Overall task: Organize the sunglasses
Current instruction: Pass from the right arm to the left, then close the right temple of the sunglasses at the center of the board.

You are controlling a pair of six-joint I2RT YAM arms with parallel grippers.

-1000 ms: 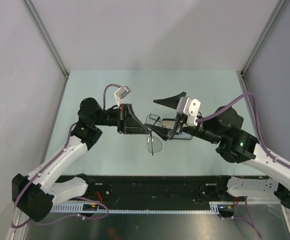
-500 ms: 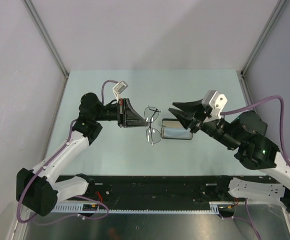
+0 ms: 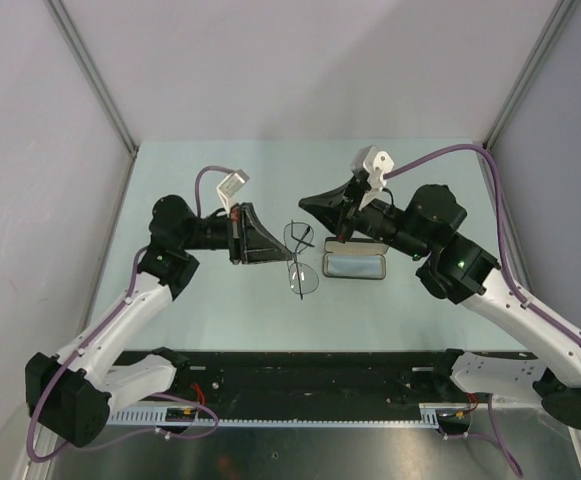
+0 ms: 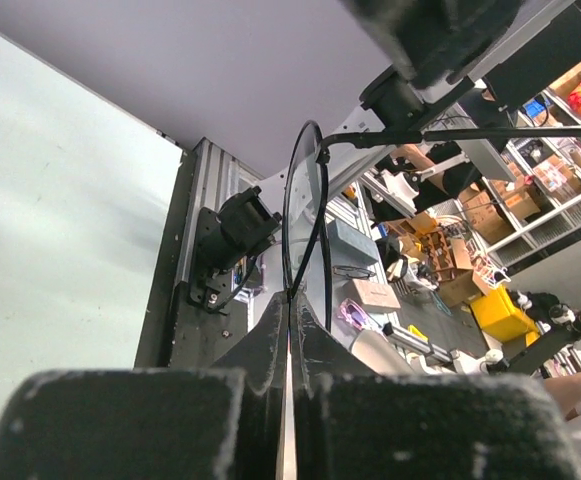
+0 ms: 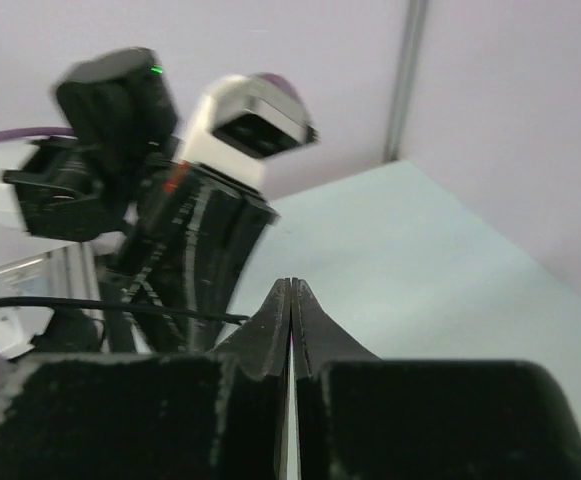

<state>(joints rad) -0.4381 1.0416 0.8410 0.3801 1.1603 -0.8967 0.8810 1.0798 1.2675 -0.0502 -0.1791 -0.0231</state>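
Observation:
The sunglasses are thin dark wire frames with clear-looking lenses, held off the table at mid-scene. My left gripper is shut on the frame near its bridge. In the left wrist view its tips pinch the wire, one lens rim loops upward and a temple arm runs off to the right. My right gripper is shut with nothing between its fingers, pointing left just behind the glasses. In the right wrist view its closed tips face the left gripper, and a temple arm crosses beside them.
A black oblong case lies open on the pale green table, right of the glasses, with a pale blue cloth inside; the right arm hangs over its far edge. Grey walls stand on three sides.
My right gripper has shut and swung from beside the case to behind the glasses. The left gripper kept its hold and drew the glasses slightly toward the left.

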